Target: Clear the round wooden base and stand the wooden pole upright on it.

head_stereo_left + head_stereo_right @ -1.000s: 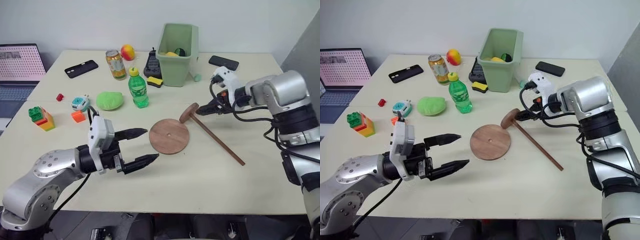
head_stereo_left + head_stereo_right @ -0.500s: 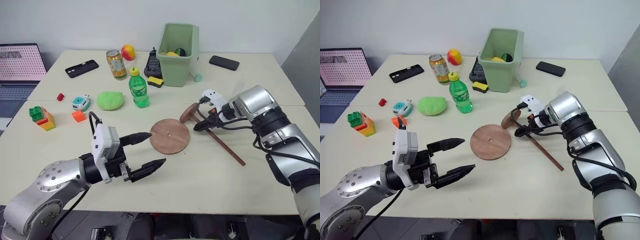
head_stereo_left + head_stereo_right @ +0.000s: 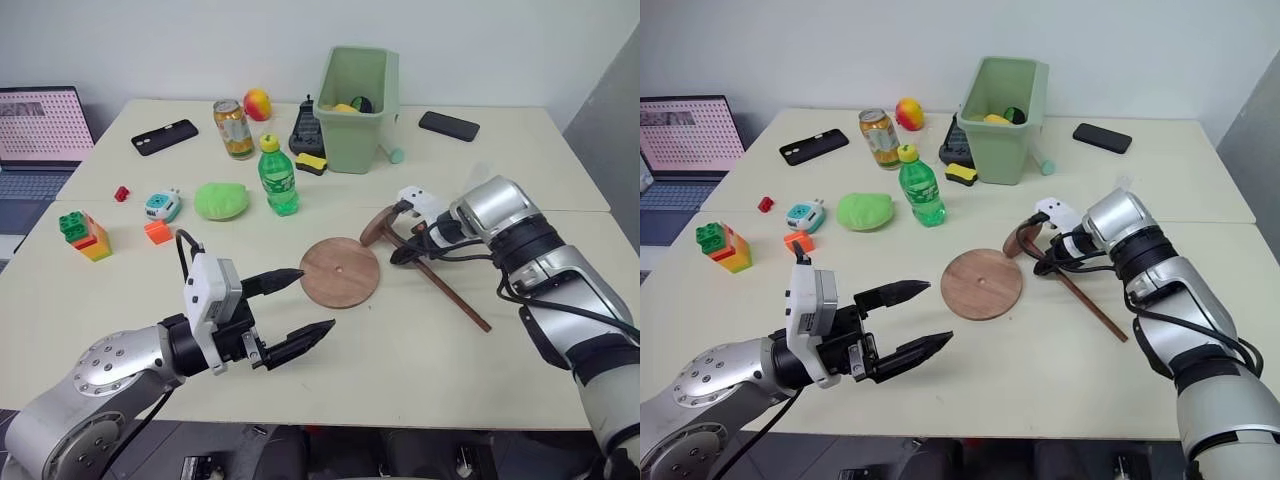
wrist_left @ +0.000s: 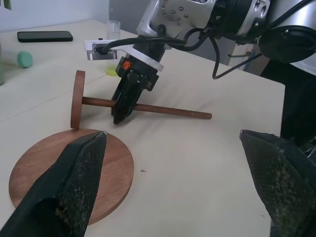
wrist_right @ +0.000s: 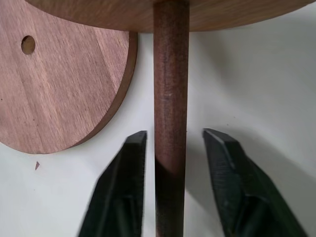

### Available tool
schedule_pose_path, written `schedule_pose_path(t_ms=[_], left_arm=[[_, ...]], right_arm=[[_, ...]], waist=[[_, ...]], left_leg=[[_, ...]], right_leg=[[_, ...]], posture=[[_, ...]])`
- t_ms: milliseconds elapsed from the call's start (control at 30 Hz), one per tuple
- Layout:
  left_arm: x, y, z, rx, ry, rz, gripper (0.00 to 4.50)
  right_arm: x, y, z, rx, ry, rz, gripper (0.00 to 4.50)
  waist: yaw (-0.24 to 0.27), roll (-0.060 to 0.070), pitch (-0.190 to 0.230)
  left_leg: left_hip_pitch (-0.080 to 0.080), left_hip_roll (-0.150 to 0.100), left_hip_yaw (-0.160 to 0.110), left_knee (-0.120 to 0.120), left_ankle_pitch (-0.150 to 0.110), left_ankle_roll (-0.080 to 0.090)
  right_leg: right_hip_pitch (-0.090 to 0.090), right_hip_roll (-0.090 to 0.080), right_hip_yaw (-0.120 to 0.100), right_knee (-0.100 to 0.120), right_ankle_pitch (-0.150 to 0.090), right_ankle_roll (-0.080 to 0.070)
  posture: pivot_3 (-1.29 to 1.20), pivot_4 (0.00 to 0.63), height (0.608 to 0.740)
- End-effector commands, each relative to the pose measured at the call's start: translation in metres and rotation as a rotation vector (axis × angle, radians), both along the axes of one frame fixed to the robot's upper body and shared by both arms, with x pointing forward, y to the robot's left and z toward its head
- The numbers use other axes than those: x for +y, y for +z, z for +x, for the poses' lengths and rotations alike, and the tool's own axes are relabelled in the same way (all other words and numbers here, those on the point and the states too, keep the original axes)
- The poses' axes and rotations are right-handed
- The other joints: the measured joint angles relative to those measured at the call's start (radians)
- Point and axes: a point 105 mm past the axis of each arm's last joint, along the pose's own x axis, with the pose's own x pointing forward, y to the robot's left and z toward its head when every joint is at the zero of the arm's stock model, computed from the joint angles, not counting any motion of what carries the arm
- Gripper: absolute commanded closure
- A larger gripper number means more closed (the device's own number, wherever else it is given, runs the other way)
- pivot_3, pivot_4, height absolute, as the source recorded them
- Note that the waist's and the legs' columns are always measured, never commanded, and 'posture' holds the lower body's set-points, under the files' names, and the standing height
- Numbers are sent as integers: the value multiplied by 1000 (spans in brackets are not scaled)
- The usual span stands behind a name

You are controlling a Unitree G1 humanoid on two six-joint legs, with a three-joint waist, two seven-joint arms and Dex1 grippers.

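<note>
the right hand [image 3: 403,252] is angled down over the wooden pole [image 3: 445,288], its two black fingers [image 5: 123,187] straddling the rod close to the disc end; a slim gap shows between the rod and each finger, so the jaws are narrowed around it but not fully clamped. the pole lies flat on the desk [image 3: 400,350], its thick disc end at about 10 o'clock from the hand and its thin end running off toward 4 o'clock. that disc stands on edge just beside the rim of the round wooden base [image 3: 340,271], and whether the two touch cannot be told. the base lies flat near the desk's middle, at about 9 o'clock from the right hand, nothing resting on it, its small centre hole showing. the left hand [image 3: 303,305] hovers at about 7 o'clock from the base, pointing toward it, fingers spread wide and holding nothing. farther off, a green bottle [image 3: 276,176] stands at about 11 o'clock from the base, with a green bin [image 3: 357,96] beyond it at the far side of the desk.
</note>
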Motion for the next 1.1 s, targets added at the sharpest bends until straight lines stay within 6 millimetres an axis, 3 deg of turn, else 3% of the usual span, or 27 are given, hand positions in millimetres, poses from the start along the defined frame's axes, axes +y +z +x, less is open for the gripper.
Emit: schedule_pose_path(t_ms=[33,133,200,333,400,433,500,567,633,767,967,1100], left_arm=[[-6,4,-7,-20,-40,-3,0],[-6,3,-4,-19,-41,-1,0],[-7,3,-3,-18,-53,1,0],[-5,2,-1,-14,-60,10,0],[-2,1,1,-8,-43,15,0],[-1,1,-1,-5,-32,4,0],[2,1,-3,-7,-10,-18,0],[8,-1,-5,-27,64,-48,0],[15,-3,-6,-33,139,-72,0],[25,-24,-21,-60,277,-48,0],[26,-42,-25,-78,361,-55,0],[27,-42,-23,-94,361,-53,0]], right_arm=[[3,19,6,-48,6,19,3536],[0,22,9,-53,-27,28,4246],[-1,30,12,-65,-50,46,4242],[5,64,21,-156,-54,136,4242],[21,104,25,-257,-21,290,4242],[36,138,23,-406,59,406,4242],[50,185,13,-610,121,579,4242],[58,206,-2,-705,88,722,4242],[65,207,-20,-726,101,807,4242],[83,190,-56,-998,117,922,4242],[87,143,-53,-1051,-34,940,4242],[90,131,-54,-1052,-55,926,4242]], waist=[[0,0,0],[0,0,0],[0,0,0],[0,0,0],[-1,0,0],[-2,0,0],[-6,1,0],[-12,1,0],[-10,-1,-1],[-6,-4,-5],[4,-2,-3],[1,-2,-3]], left_leg=[[0,0,0,0,0,0],[0,0,0,0,0,0],[0,0,0,0,0,0],[0,-1,1,0,0,0],[0,0,1,0,0,0],[0,0,1,0,0,0],[-1,0,0,-1,0,0],[-3,1,0,-2,0,0],[-10,1,0,-1,0,0],[-14,3,-1,-1,0,-1],[-13,-1,1,2,1,-1],[-11,0,2,2,1,-2]], right_leg=[[0,0,0,0,0,0],[0,0,0,0,0,0],[0,0,0,0,0,0],[0,0,0,0,0,0],[-1,0,0,0,0,0],[-1,0,0,0,0,0],[-2,1,1,0,0,0],[-6,1,2,1,0,0],[-11,1,0,2,0,0],[-14,0,-1,0,0,0],[-13,-2,0,4,2,1],[-12,0,1,5,2,1]], posture=[[0,150,740],[0,150,740],[0,150,740],[0,150,740],[0,150,740],[0,150,740],[0,150,740],[0,150,740],[0,150,740],[0,150,740],[0,150,740],[0,150,740]])
